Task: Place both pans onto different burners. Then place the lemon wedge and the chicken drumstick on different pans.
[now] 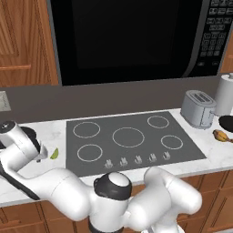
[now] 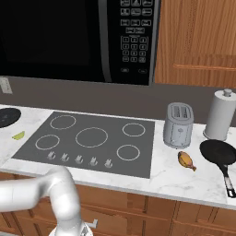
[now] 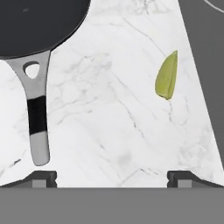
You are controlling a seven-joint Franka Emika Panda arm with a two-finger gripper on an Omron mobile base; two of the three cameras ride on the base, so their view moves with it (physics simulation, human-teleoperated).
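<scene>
the gripper (image 3: 112, 177) hangs over the white marble counter (image 3: 109, 131) left of the cooktop (image 1: 129, 141), its two dark fingertips (image 3: 41, 178) spread wide with bare marble between them and nothing pinched. in the hand view the left pan (image 3: 37, 22) fills the 11 o'clock corner, its silver-and-black handle (image 3: 37, 122) running down toward 7 o'clock and ending just above the left fingertip. the lemon wedge (image 3: 167, 76) lies flat on the marble at about 2 o'clock, well apart from that pan and just beside the dark edge of the cooktop.

in the right base view the same pan (image 2: 8, 116) sits at 9 o'clock on the counter, with the lemon wedge (image 2: 18, 135) just below it. the five burners (image 2: 91, 137) are all bare. at 3 o'clock, the second pan (image 2: 218, 152) rests on the counter right of the cooktop, its handle pointing toward the near edge, and the chicken drumstick (image 2: 186, 160) lies just beside it on its left. a silver toaster (image 2: 178, 124) and a paper towel roll (image 2: 221, 115) stand behind them. in the left base view the white arm (image 1: 27, 150) reaches to 9 o'clock.
</scene>
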